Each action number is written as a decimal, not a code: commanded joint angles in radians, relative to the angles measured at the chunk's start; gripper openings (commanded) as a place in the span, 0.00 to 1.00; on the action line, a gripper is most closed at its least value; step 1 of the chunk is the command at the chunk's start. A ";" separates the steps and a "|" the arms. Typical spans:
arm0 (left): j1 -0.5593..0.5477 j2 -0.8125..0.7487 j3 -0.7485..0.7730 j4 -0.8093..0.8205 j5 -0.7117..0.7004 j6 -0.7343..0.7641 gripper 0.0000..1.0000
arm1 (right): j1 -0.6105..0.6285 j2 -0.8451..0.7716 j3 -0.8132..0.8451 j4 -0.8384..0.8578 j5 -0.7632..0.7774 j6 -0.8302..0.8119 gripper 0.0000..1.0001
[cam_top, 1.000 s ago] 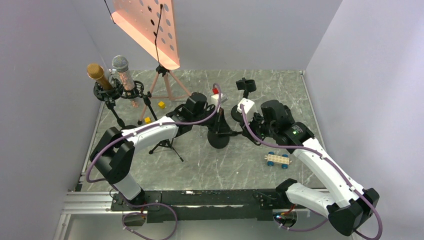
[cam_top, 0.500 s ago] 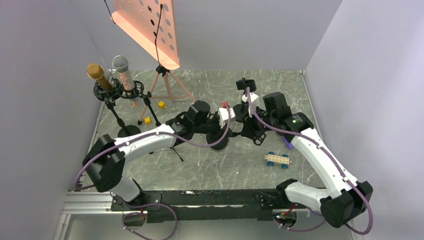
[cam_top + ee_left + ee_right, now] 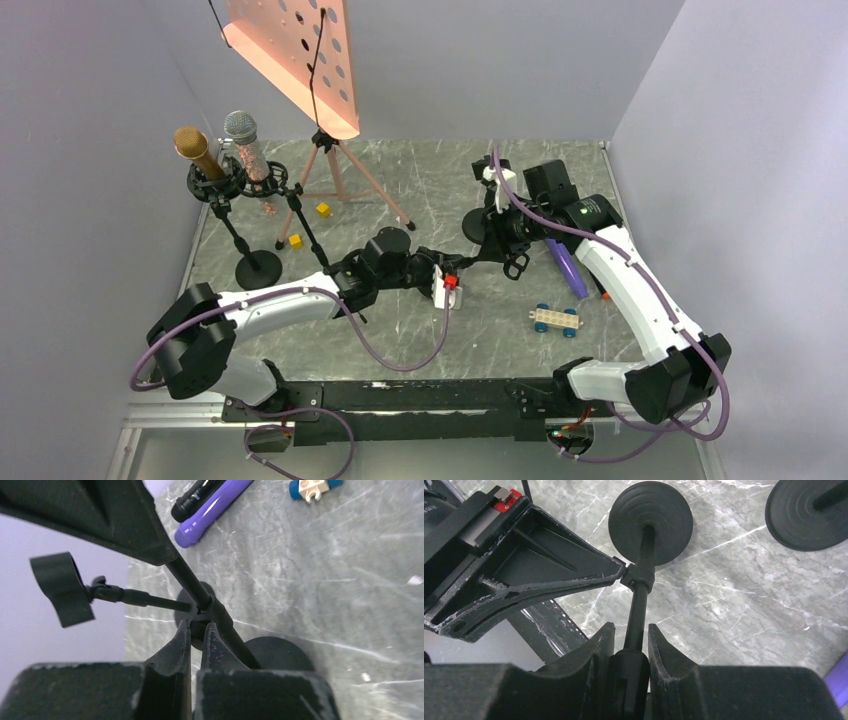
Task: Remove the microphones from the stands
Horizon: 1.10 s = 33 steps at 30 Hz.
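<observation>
The purple microphone (image 3: 566, 268) is seen lying on the bench (image 3: 400, 180), off the stand (image 3: 650, 517). Its pole (image 3: 639, 610) is pinched by the right fingers (image 3: 594, 655), and its collar (image 3: 638, 576) is nipped by the left fingers (image 3: 177, 645). The stand should be kept upright and let go gently.

microphones (image 3: 240, 128) on stands (image 3: 258, 268) far left, tripod (image 3: 335, 165) just right — toy car (image 3: 556, 319) near right
</observation>
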 commanded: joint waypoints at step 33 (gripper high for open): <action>0.180 0.123 0.266 -0.213 0.283 -0.644 0.48 | -0.018 0.014 0.033 0.096 -0.030 -0.002 0.00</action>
